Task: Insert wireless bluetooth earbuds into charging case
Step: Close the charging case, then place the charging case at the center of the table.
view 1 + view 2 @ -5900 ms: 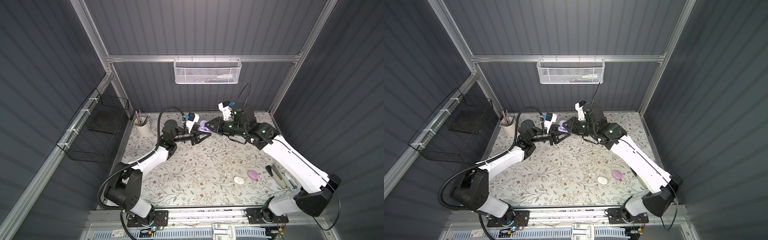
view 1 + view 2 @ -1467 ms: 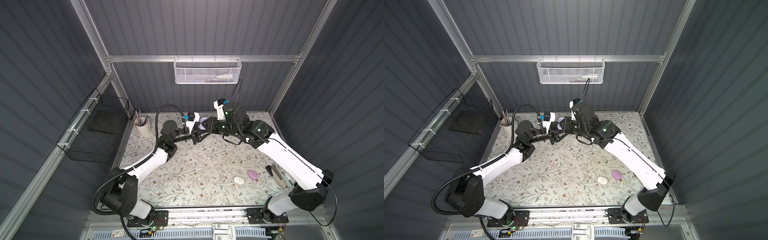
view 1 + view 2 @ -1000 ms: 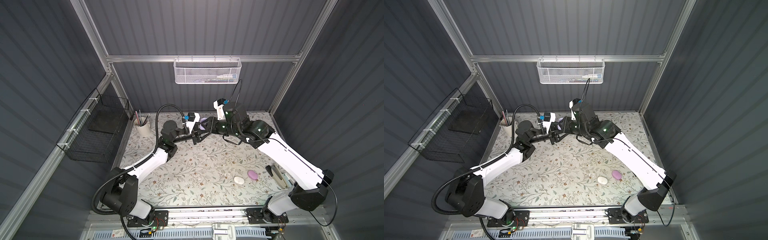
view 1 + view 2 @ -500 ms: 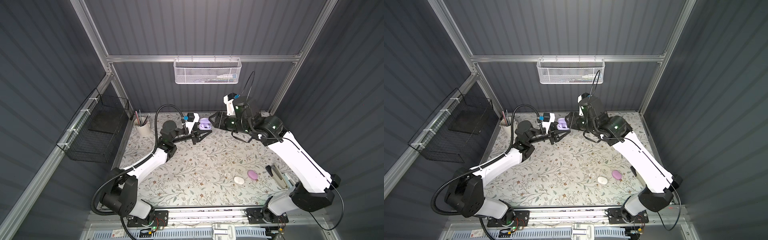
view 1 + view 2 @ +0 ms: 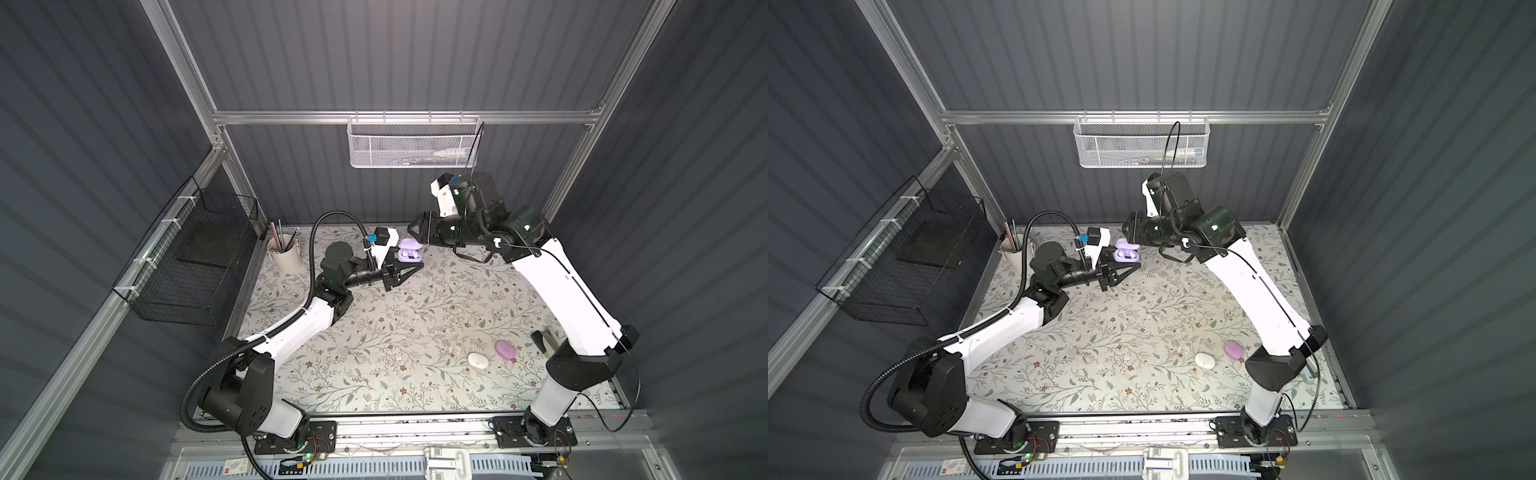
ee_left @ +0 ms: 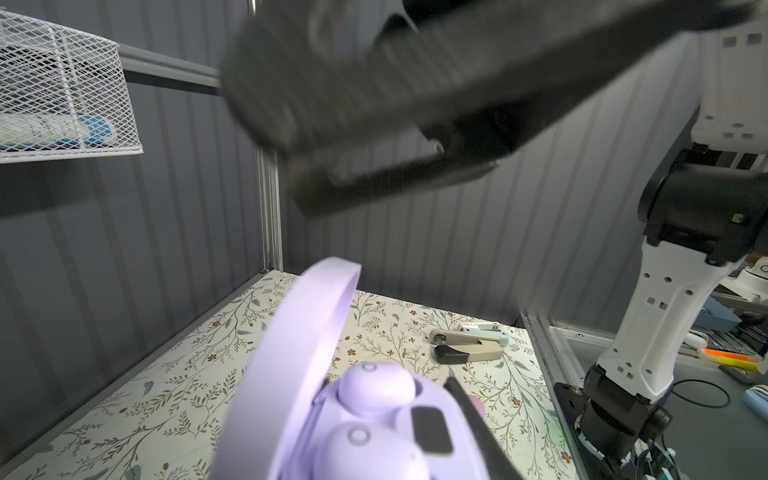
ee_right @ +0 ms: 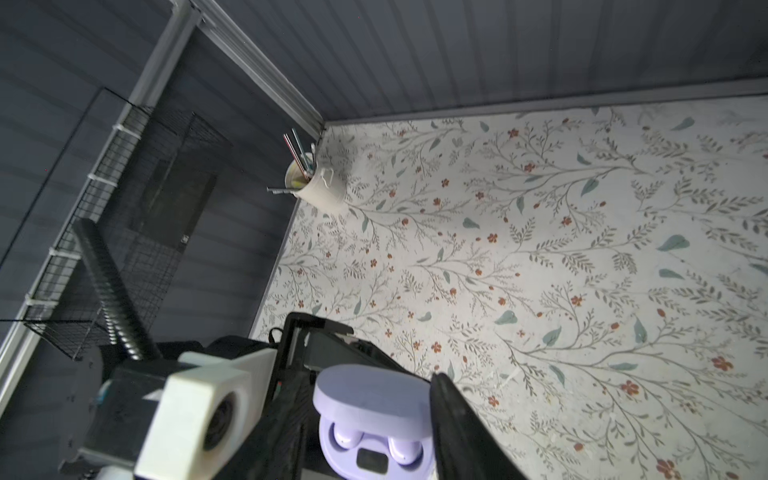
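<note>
Left fingers [image 5: 406,273] pinch an open lavender case [image 5: 409,254], both earbuds [image 6: 376,386] seated; right fingers [image 6: 395,91] hover spread, empty; pink case [image 5: 505,349] and white case [image 5: 478,360] lie shut

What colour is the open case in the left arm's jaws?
Lavender: the open oval case shows best in right wrist view.

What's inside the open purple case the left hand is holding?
Two purple earbuds sit side by side in the case, with a dark rectangle between them. Their undersides and whatever lies beneath them are covered.
</note>
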